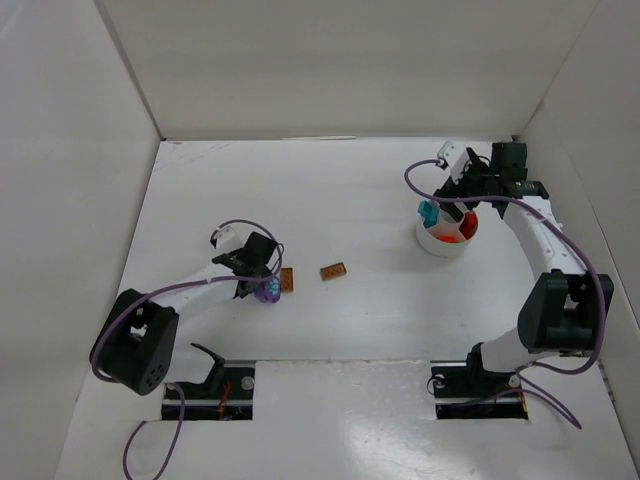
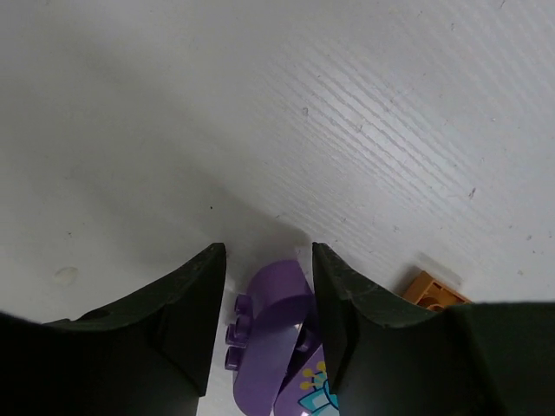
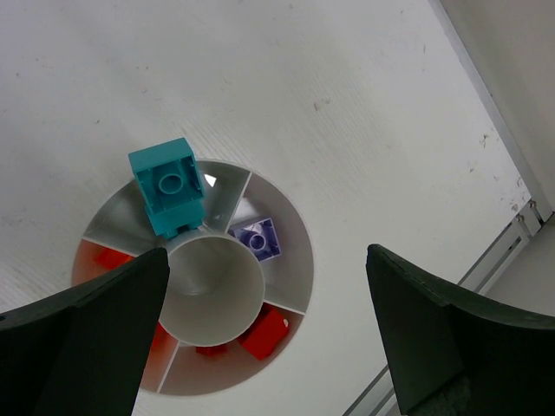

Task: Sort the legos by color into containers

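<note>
The left gripper [image 2: 266, 260] straddles the purple lego [image 2: 273, 338] on the table [image 2: 260, 130] beside a brown plate [image 2: 431, 290], seemingly to lift it, though I cannot tell if it's pinched, while the right gripper [image 3: 266, 254] hangs wide over the divided bowl [image 3: 290, 277], teal brick [image 3: 172, 186] sticking up over its wall.

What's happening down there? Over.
Left gripper straddling purple piece, grip unclear; brown brick beside it. Right gripper open over bowl. Teal brick sticking up over rim.
</note>
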Robot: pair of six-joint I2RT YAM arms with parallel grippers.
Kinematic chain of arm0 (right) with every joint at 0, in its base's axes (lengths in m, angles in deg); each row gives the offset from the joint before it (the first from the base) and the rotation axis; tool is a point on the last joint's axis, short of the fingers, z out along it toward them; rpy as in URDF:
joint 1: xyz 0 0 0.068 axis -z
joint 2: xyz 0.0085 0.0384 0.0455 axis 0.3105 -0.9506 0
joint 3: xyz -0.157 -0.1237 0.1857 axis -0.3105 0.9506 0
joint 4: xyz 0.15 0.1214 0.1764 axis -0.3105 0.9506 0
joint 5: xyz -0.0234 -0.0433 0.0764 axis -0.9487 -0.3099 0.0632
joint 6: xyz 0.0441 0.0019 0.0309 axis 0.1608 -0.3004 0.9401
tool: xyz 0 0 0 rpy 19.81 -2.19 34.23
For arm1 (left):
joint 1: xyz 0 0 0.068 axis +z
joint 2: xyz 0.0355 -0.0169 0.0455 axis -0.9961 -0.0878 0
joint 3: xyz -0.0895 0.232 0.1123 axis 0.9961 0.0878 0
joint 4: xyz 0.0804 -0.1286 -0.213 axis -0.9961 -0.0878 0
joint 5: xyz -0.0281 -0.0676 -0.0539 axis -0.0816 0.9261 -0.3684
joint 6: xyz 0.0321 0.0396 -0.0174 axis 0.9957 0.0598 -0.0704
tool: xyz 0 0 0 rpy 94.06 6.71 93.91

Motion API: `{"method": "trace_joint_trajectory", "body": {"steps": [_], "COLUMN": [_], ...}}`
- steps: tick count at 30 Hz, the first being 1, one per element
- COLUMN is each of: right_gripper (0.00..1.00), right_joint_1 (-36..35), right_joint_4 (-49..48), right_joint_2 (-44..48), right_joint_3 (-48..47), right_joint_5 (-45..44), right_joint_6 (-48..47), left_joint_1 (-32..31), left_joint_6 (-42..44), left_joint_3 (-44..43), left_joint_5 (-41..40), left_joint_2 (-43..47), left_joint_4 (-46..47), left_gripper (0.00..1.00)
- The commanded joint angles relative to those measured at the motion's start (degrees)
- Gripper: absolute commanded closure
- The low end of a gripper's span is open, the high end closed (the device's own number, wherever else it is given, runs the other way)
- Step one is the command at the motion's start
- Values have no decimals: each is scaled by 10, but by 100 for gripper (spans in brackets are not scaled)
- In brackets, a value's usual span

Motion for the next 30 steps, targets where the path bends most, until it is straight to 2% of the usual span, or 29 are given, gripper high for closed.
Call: {"method": "trace_joint_trajectory", "body": {"steps": [1, 6, 13, 17, 20, 25, 30], "right_gripper": [0, 0, 0, 0, 0, 0, 0], "right_joint_1": [2, 2, 2, 2, -4, -54, -102], "right_joint_4": [-9, -9, -9, -9, -14, -14, -15], "right_joint_2": [4, 4, 4, 4, 9, 26, 43], "right_joint_3": [-15, -15, -9, -9, -3, 2, 7], "right_joint_5": [21, 21, 21, 31, 31, 18, 28], "right_joint_6": [-5, -5, 1, 1, 1, 1, -5], "left_joint_1": [-3, -3, -3, -3, -3, -9, -9], "left_joint_6": [21, 16, -1, -7, 8, 34, 92], "left_joint_3": [7, 1, 13, 18, 18, 18, -21], "left_joint_5": [14, 14, 58, 63, 63, 69, 63], "left_joint_2": [-7, -6, 44, 83, 118, 177, 246], "left_joint_4": [-26, -51, -64, -64, -64, -58, -58], "left_gripper": [59, 73, 81, 99, 100, 100, 100]}}
